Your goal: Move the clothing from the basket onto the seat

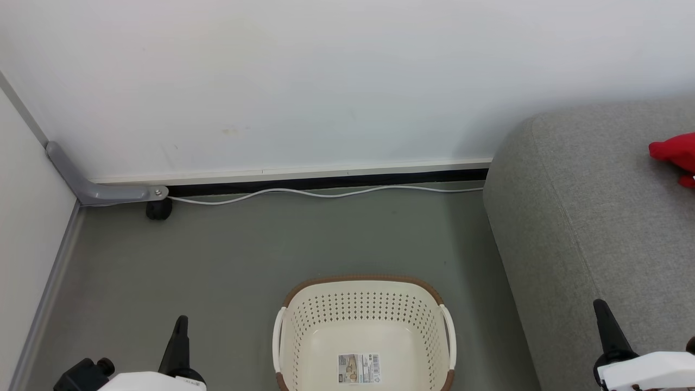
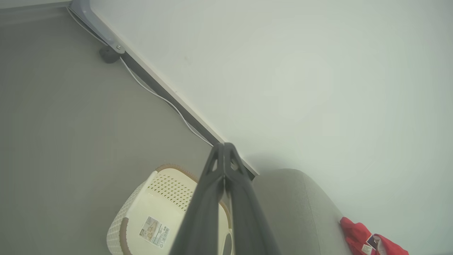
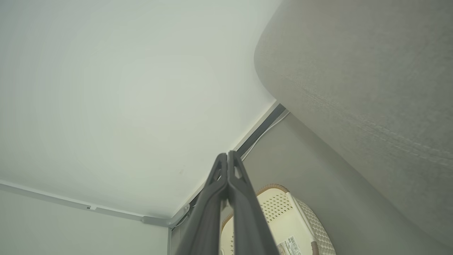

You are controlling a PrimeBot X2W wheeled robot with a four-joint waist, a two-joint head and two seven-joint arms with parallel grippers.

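Basket (image 1: 361,279): stands on the floor (image 1: 217,255), with the label sticker (image 1: 358,368) on its bottom in plain sight. Its near end is cut by the head view's lower edge.

Seat (image 1: 586,217): just right of the basket, and its rounded corner runs beyond the basket toward the wall (image 1: 326,81). A narrow strip of floor separates the basket's right handle from the seat's side.

Clothing (image 1: 673,152): a red piece lies on the seat top, well right of and beyond the basket, and is cut by the frame edge.

Open room: bare floor lies left of the basket and beyond it up to the skirting, where a white cable (image 1: 326,193) trails.

Left pincer (image 1: 182,323): left of the basket, fingers pressed together, pinching nothing.

Right pincer (image 1: 600,307): right of the basket against the seat's near part, fingers pressed together, gripping nothing. Contact with the seat cannot be judged.
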